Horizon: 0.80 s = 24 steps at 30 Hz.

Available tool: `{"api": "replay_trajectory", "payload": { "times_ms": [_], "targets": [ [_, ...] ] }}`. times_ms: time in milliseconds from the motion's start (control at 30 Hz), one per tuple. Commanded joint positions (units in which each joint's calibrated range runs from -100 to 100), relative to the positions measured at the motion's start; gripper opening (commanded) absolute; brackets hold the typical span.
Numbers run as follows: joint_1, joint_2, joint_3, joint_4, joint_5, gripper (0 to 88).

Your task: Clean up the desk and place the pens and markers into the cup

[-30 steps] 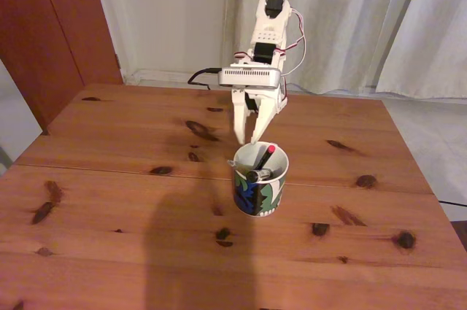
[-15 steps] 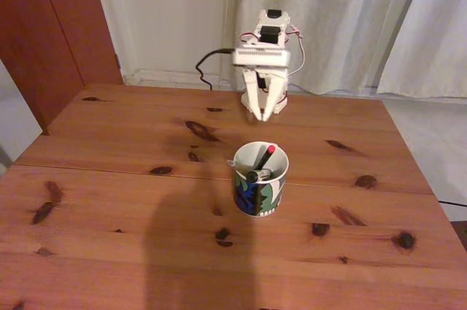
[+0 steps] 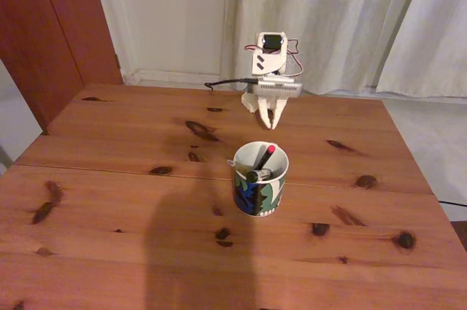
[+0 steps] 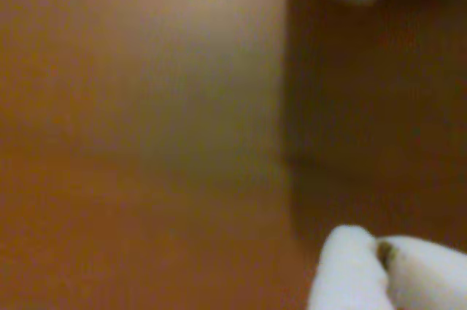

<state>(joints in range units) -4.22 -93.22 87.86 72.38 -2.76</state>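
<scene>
Open desk (image 3: 109, 200) all around the cup (image 3: 260, 179)

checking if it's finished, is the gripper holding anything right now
Nothing is held. The gripper is shut and empty above the desk, behind the cup, which holds the pens and markers.

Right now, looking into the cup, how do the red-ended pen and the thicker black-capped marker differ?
In the fixed view, the black pen with the red end leans steeply, its red tip rising above the cup rim at the back right. The marker lies lower and closer to level, below the rim, its dark cap pointing left. The pen is slimmer than the marker. Both sit inside the cup, and the end effector touches neither.
</scene>
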Motion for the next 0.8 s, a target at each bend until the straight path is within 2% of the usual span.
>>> {"api": "replay_trajectory", "payload": {
  "times_ms": [0, 267, 767],
  "targets": [
    [-0.4, -1.2, 1.2, 2.8, 1.6, 0.9],
    [-0.4, -1.8, 9.7, 4.7, 3.0, 0.9],
    [-0.1, -1.9, 10.3, 4.8, 2.6, 0.9]
  ]
}}
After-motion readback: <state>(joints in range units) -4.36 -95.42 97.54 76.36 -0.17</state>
